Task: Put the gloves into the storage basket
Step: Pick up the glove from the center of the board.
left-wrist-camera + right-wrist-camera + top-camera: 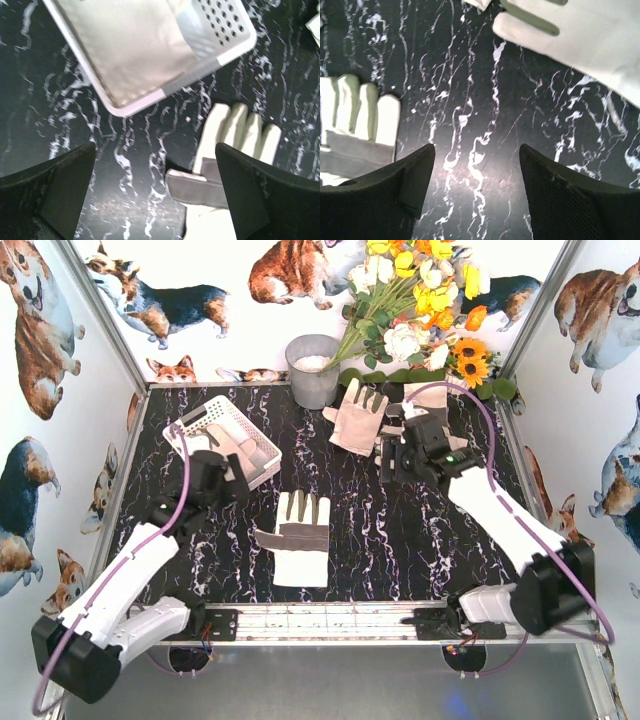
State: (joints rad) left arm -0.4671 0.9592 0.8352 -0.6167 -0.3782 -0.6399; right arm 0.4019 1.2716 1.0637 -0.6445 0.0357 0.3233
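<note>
While the left claw gapes wide (empty), a glove lies just beside.

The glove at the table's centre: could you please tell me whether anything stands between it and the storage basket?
Nothing visible does; in the left wrist view only bare marbled tabletop separates the glove from the storage basket.

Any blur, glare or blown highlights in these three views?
Top external: sharp, evenly lit, soft shadows. Left wrist: the white perforated plastic basket looks soft, out of focus. Right wrist: a glare patch on the black marbled table; the cream fabric glove at top right is washed out.
</note>
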